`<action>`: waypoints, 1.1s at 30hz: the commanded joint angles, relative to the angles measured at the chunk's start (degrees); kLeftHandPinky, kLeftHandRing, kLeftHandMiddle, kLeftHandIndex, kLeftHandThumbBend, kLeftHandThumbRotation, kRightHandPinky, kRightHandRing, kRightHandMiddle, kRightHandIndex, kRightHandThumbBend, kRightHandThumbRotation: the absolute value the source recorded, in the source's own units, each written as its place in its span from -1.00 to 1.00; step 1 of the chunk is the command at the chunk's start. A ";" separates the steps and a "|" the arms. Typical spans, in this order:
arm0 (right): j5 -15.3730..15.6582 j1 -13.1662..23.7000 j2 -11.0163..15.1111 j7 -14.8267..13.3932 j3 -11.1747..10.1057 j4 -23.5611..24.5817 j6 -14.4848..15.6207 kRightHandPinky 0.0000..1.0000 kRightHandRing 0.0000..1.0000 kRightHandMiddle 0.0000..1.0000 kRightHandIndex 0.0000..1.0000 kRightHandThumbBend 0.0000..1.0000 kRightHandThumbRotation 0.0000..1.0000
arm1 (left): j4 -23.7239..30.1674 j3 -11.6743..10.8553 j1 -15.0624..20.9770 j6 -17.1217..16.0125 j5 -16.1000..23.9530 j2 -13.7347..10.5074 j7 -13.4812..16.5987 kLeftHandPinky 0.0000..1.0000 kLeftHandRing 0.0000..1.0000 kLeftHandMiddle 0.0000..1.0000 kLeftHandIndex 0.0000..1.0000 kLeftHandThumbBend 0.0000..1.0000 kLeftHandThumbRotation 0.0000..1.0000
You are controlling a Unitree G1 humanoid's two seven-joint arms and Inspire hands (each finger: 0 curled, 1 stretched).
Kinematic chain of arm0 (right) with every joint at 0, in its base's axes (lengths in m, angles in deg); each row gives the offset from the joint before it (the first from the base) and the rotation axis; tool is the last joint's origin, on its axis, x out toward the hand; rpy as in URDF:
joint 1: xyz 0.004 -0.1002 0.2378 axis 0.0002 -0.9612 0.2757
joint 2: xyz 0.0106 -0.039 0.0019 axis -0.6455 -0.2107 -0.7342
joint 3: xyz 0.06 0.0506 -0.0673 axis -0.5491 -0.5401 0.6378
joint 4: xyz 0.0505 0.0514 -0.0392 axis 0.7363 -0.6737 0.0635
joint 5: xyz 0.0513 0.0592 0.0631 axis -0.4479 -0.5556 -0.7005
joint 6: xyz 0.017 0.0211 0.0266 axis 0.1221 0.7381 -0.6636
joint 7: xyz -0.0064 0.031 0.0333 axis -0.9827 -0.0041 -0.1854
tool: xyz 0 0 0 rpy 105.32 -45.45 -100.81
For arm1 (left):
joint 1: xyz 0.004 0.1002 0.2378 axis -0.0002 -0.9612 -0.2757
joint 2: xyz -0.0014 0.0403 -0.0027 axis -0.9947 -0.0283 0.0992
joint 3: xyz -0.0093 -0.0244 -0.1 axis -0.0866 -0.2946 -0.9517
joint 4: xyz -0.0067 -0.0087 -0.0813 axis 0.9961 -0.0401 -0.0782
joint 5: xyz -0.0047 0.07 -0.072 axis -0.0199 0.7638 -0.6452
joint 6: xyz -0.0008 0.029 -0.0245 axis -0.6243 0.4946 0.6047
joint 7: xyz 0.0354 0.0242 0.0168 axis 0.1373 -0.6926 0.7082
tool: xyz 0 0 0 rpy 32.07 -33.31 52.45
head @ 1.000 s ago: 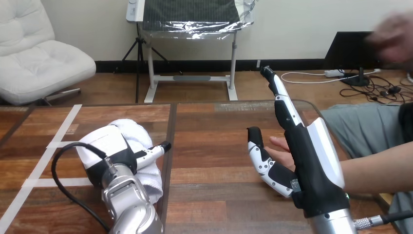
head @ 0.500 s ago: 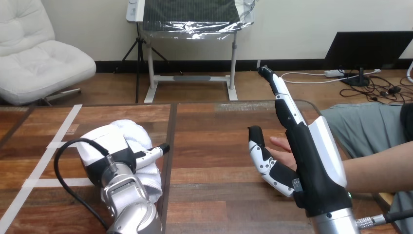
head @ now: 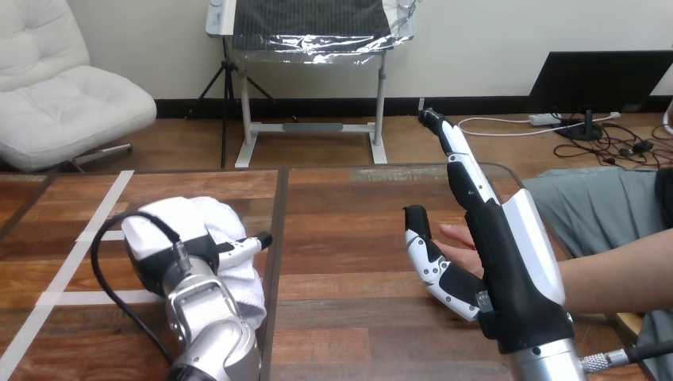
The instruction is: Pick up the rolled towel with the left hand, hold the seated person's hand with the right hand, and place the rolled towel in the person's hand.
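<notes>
Lying under the left hand (head: 163, 238), rolled towel (head: 230, 218), grasp unclear; right hand (head: 508, 254) released beside person's hand (head: 454, 235)

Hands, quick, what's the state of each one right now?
Left hand: on the rolled towel; whether it grips it cannot be told.
Right hand: open, fingers straight, beside the person's hand, not curled round it.

Up at head height, looking forward and down across the tabletop (head: 341, 238), its near edge close beneath us.
</notes>
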 commanded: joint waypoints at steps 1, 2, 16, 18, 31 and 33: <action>0.24 1.80 0.28 -0.13 -0.47 2.39 -0.17 1.00 1.00 1.00 0.93 -1.00 -1.00 | -2.78 3.03 0.38 0.24 -0.61 0.20 -3.79 -0.22 -0.07 0.18 0.61 0.77 0.91; 0.20 1.77 0.25 -0.09 -0.46 2.43 -0.08 1.00 1.00 1.00 0.93 -1.00 -1.00 | -3.01 3.34 0.50 0.42 -0.53 0.13 -4.01 -0.30 -0.15 0.09 0.57 0.72 0.84; 0.01 1.48 0.20 0.14 -0.49 2.91 0.31 1.00 1.00 1.00 0.92 -1.00 -1.00 | -1.94 1.82 -0.36 0.20 -3.47 0.57 0.49 -0.65 -0.52 -0.30 0.25 0.46 -0.09; 0.01 1.47 0.21 0.13 -0.48 2.94 0.32 1.00 1.00 1.00 0.91 -1.00 -1.00 | -1.54 1.56 -0.63 0.00 -3.99 0.60 1.32 -0.69 -0.56 -0.35 0.21 0.43 -0.30; 0.08 1.19 0.20 0.21 -0.52 3.48 0.76 1.00 1.00 1.00 0.91 -1.00 -1.00 | -1.76 2.15 -1.55 -1.08 -6.01 0.47 5.93 -0.80 -0.68 -0.50 0.08 0.33 -0.97; 0.05 1.16 0.20 0.23 -0.52 3.54 0.80 1.00 1.00 1.00 0.91 -1.00 -1.00 | -1.91 2.27 -1.49 -0.94 -6.25 0.53 6.22 -0.80 -0.68 -0.51 0.07 0.34 -0.98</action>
